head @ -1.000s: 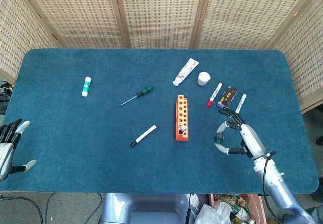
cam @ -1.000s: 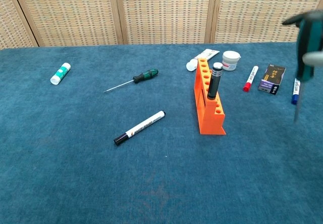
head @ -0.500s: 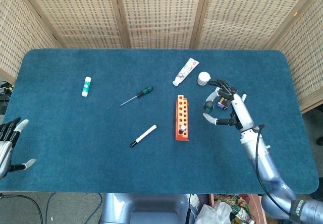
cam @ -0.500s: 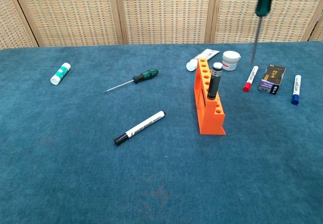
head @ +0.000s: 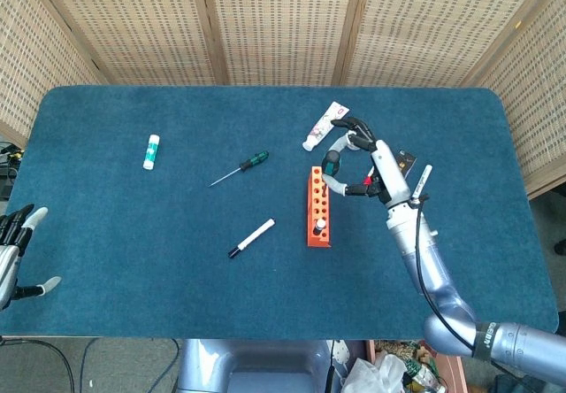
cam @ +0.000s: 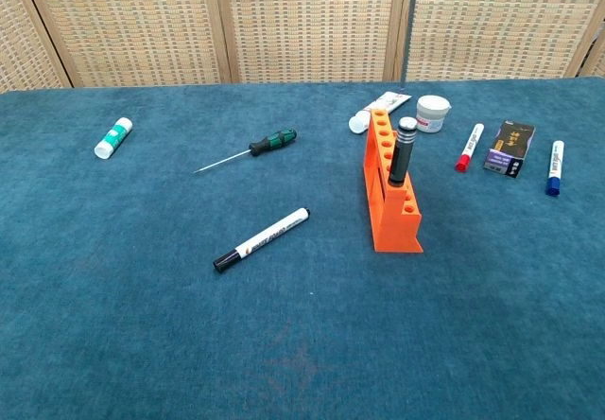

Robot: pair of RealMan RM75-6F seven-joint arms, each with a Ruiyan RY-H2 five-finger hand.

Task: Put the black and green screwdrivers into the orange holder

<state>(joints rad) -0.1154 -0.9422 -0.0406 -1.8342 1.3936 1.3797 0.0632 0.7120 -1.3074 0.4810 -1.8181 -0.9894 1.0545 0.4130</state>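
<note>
My right hand [head: 361, 165] holds a green and black screwdriver upright, its handle end [head: 334, 165] showing just right of the far end of the orange holder [head: 317, 205]. In the chest view its thin shaft [cam: 406, 32] hangs point down, above and behind the orange holder [cam: 389, 193]. A black-handled tool [cam: 404, 150] stands in one of the holder's near holes. A second green and black screwdriver [head: 240, 170] lies on the cloth left of the holder. My left hand [head: 13, 258] hovers empty at the near left edge, fingers apart.
A white marker with a black cap [head: 252, 238] lies in front of the holder's left side. A glue stick [head: 151, 151] lies far left. A white tube [head: 324, 126], a small jar [cam: 433, 113], a red marker [cam: 468, 146], a dark box [cam: 508, 148] and a blue marker [cam: 553, 167] crowd the right.
My right hand has carried the screwdriver from the near right side up and leftward, past the markers, to the far end of the holder. The left hand barely moved.
</note>
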